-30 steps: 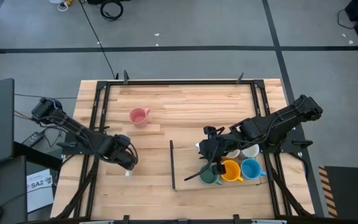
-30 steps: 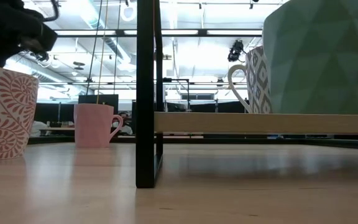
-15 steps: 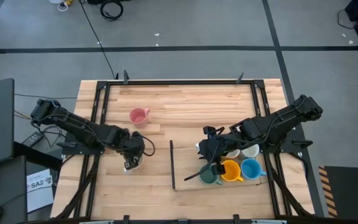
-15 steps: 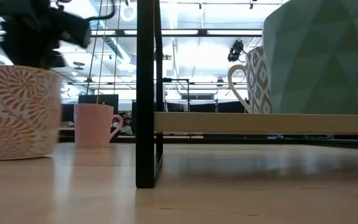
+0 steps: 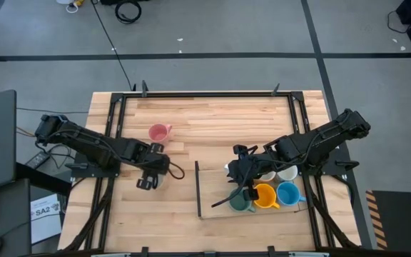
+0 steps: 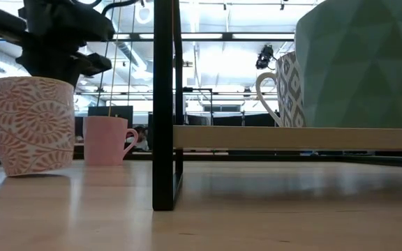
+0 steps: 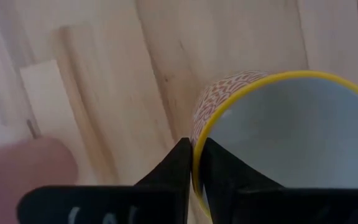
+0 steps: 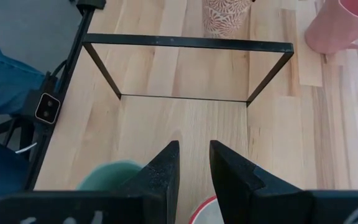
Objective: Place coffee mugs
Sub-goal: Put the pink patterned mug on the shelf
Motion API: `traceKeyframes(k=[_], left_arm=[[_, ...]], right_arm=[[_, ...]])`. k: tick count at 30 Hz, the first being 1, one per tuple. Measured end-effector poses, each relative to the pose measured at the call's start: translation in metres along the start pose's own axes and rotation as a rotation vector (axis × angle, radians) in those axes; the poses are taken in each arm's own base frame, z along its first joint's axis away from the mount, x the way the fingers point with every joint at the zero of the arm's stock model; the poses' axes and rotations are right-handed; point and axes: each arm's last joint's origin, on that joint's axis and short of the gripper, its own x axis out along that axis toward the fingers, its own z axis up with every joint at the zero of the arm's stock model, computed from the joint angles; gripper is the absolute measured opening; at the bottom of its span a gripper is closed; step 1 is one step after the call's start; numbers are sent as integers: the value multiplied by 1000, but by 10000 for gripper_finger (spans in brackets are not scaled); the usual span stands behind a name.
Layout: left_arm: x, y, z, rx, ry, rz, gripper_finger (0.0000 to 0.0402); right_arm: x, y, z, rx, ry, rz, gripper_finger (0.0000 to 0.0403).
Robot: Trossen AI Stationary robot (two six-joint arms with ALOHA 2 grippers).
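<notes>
Ceramic, stiff and breakable, the white red-patterned mug (image 6: 32,125) is pinched at its yellow rim by the left gripper (image 7: 196,163), right gripper (image 8: 193,163) parted.

I've got the red-patterned white mug (image 6: 32,125) upright on the table, yellow rim, left of the rack. Pink mug (image 5: 159,133) stands farther back. Green (image 5: 239,203), orange (image 5: 265,196), blue (image 5: 288,193) and white ones (image 5: 287,173) cluster together on the right.
</notes>
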Motion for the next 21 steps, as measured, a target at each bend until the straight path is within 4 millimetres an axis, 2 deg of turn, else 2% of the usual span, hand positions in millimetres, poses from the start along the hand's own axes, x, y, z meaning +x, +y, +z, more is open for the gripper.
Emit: traceKeyframes(k=[5, 21], left_arm=[[0, -1, 0, 178, 1, -13, 37], [0, -2, -1, 597, 0, -24, 39]], right_arm=[[0, 0, 1, 2, -14, 3, 94], [0, 0, 2, 3, -22, 5, 94]])
